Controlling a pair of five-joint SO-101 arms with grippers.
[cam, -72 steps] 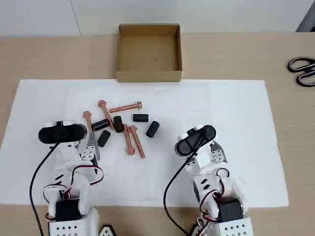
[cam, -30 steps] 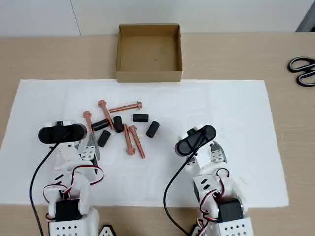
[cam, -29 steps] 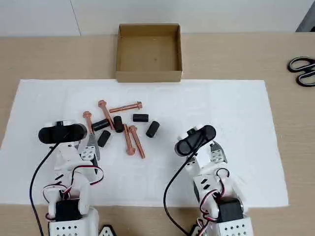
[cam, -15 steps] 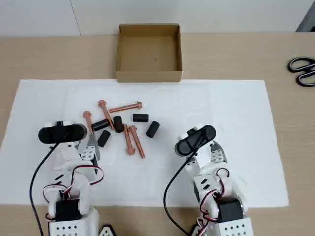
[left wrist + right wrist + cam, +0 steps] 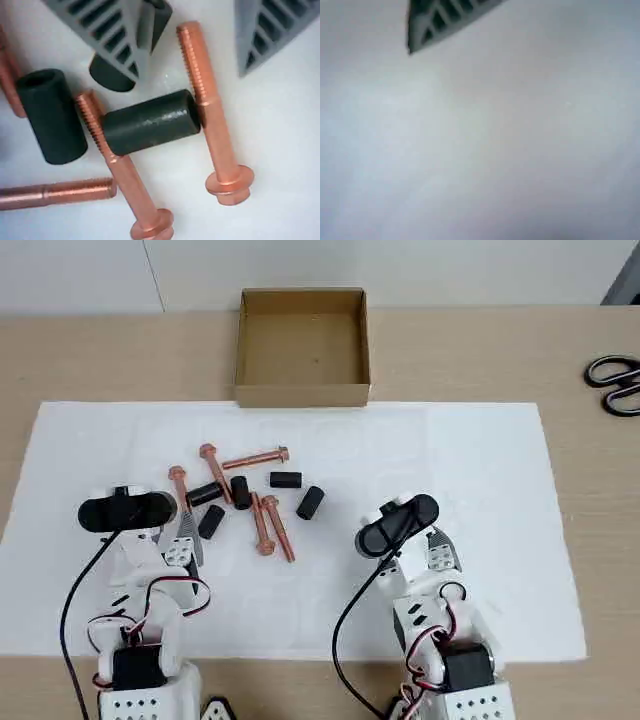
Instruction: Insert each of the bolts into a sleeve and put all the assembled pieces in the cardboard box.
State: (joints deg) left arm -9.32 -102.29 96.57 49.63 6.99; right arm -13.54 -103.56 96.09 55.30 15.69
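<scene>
Loose bolts (image 5: 262, 523) and sleeves (image 5: 310, 502) lie before me.
My left claw (image 5: 187, 75) is released near a sleeve (image 5: 150, 122); right claw (image 5: 437, 552), I cannot tell.

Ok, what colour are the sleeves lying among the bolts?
Black. The sleeves show best in the left wrist view, beside the copper-coloured bolts.

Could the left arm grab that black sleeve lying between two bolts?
Probably yes: the left end effector is open just short of the sleeve, with nothing covering it, though the bolts at either end may crowd the grasp.
</scene>
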